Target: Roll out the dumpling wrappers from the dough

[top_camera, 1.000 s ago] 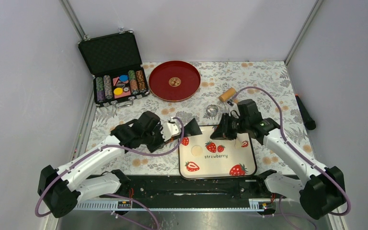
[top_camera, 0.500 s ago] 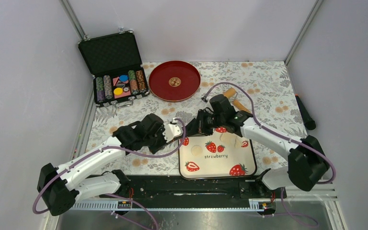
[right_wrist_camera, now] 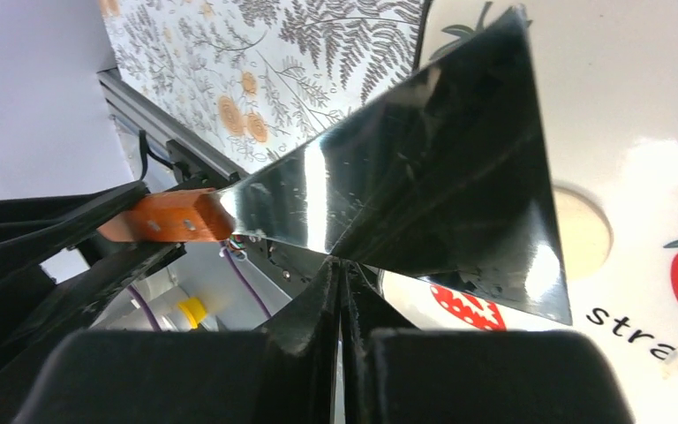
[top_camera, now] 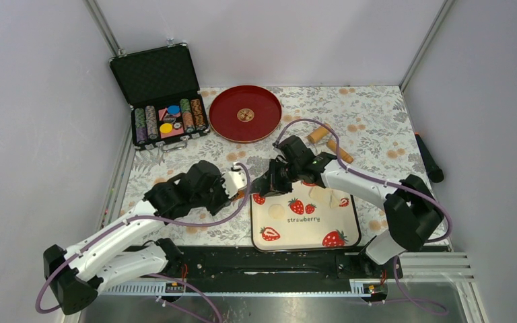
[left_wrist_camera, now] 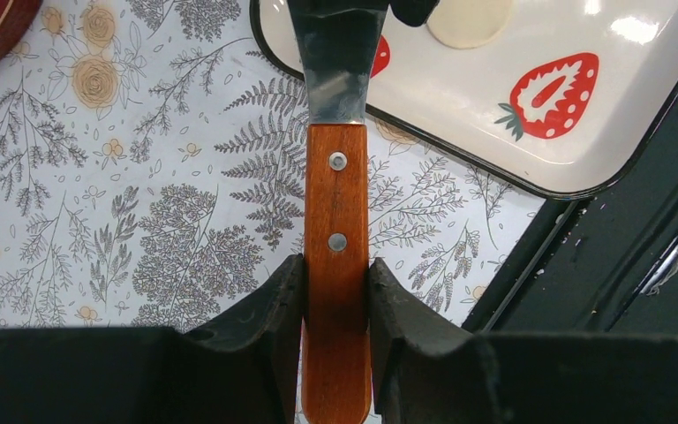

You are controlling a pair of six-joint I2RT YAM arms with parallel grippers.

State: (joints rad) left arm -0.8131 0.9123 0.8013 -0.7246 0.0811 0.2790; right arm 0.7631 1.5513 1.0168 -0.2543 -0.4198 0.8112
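Note:
My left gripper (top_camera: pixel 233 182) (left_wrist_camera: pixel 335 269) is shut on the orange wooden handle of a metal scraper (left_wrist_camera: pixel 336 190). Its blade (right_wrist_camera: pixel 424 177) reaches over the top left corner of the strawberry tray (top_camera: pixel 303 233). The right gripper (top_camera: pixel 270 183) (right_wrist_camera: pixel 340 265) is shut, and its tips touch the blade's face near its edge. One round pale dumpling wrapper (top_camera: pixel 277 210) (left_wrist_camera: pixel 470 21) (right_wrist_camera: pixel 584 231) lies flat on the tray just past the blade. A second pale piece of dough (top_camera: pixel 319 194) lies on the tray beside the right arm.
A wooden roller (top_camera: pixel 330 142) lies on the flowered cloth behind the right arm. A red plate (top_camera: pixel 245 113) sits at the back, with an open case of poker chips (top_camera: pixel 163 118) at the back left. A black object (top_camera: pixel 429 161) lies at the right edge.
The right arm swung left from the tray's right side to the scraper blade and its jaws closed. The left arm rose a little with the scraper.

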